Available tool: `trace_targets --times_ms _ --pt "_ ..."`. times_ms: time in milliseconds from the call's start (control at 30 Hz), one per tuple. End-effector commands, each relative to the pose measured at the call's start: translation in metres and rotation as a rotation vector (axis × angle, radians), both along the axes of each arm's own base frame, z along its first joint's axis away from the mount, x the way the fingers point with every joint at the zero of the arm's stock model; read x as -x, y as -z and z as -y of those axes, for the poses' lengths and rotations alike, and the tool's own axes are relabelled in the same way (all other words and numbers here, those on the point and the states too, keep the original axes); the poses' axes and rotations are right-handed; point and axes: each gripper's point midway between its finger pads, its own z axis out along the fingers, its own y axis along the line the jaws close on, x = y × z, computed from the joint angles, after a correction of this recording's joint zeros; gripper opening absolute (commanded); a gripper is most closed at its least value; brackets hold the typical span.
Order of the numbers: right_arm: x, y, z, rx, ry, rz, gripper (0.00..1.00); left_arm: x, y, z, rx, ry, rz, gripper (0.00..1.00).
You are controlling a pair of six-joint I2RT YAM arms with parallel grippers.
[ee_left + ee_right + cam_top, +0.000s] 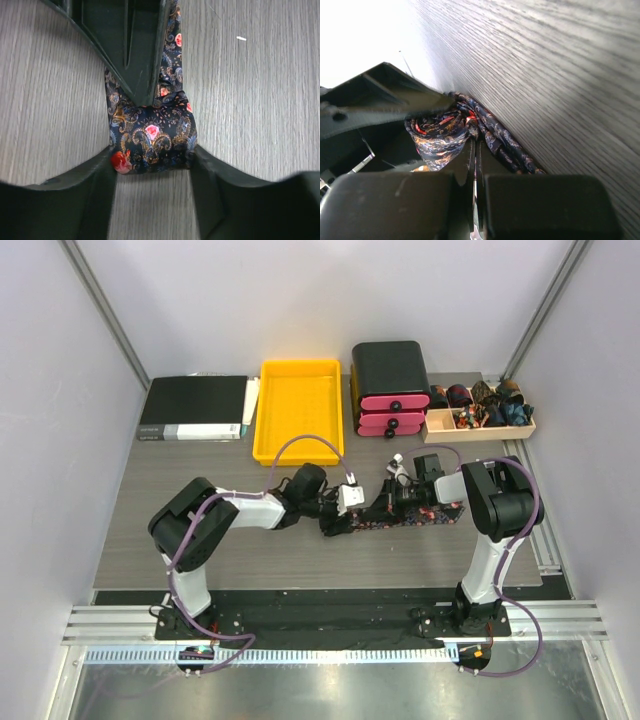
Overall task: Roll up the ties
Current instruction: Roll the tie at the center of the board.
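I see a binder (193, 407), yellow tray (298, 405), drawer box (390, 368) and wooden crate (480, 433) along the far edge of the surface (150, 475); the tie (400, 520) lies mid-surface.

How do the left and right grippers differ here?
The left gripper has fingers spread, pressing both sides of the rolled tie; the right gripper has them shut. The left gripper brackets the roll; the right gripper points at it from the opposite side. Both touch one tie.
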Motion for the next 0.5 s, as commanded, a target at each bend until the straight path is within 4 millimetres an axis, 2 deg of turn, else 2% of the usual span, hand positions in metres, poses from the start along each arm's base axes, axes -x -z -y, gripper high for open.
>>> trace_targets --times_ms 0,167,200,300,467 --pt "-0.004 0.028 0.013 0.112 0.056 -0.009 0.01 0.0 -0.008 0.012 0.01 0.043 0.026 0.51" --pt "-0.007 0.02 0.009 0.081 0.069 -0.003 0.01 0.006 0.01 0.0 -0.12 0.028 -0.038 0.4" --pt "-0.007 0.018 0.009 0.08 0.071 -0.002 0.01 0.003 0.007 0.001 -0.127 0.02 -0.038 0.38" --pt "-0.012 0.008 0.008 0.061 0.074 0.007 0.16 0.008 0.016 -0.008 -0.201 0.017 -0.085 0.31" --pt "-0.027 -0.022 0.014 0.026 0.08 0.05 0.26 0.011 0.02 -0.019 -0.289 0.032 -0.115 0.27"
